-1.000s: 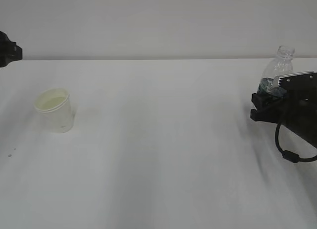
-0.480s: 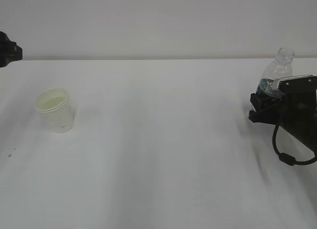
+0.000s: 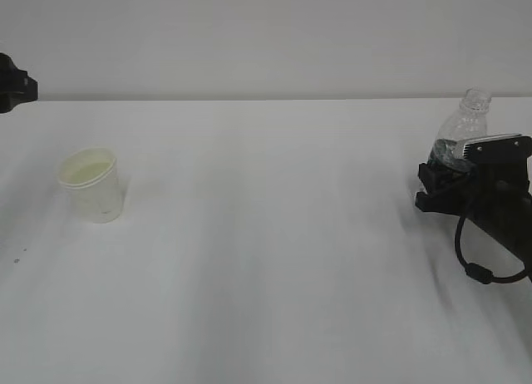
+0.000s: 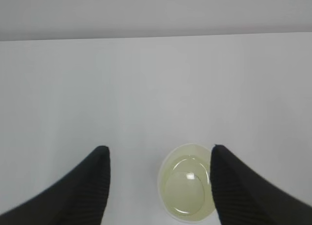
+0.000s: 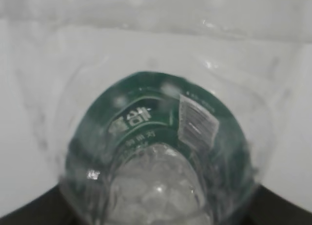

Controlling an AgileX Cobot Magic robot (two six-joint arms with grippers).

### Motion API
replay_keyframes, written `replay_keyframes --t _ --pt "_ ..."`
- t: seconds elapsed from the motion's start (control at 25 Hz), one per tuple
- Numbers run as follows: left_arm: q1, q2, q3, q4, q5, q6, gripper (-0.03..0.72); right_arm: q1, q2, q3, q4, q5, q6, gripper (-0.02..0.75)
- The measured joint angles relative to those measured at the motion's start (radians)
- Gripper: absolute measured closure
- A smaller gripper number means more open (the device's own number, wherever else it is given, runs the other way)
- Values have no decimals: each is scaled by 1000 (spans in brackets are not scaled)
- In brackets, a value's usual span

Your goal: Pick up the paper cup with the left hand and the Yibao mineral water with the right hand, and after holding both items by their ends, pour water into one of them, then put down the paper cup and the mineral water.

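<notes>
Between the right hand [image 3: 439, 180] fingers — Yibao mineral water [image 3: 465, 122], gripped.

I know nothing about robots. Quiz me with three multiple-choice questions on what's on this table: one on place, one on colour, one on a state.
1. Where does the paper cup stand in the exterior view?
A. left
B. centre
C. far right

2. What colour is the label on the Yibao mineral water?
A. red
B. dark green
C. yellow

3. How is the left pincer?
A. shut on the cup
B. open, held up away from the cup
C. holding the bottle

Answers: 1 A, the cup sits alone at left. 2 B, the right wrist view shows a green band. 3 B, the exterior view shows it away from the cup.
</notes>
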Motion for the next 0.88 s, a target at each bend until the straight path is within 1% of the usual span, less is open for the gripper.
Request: replay_keyframes --t 0.88 --pt "0 0 0 0 8 0 232 0 16 0 2 -25 0 337"
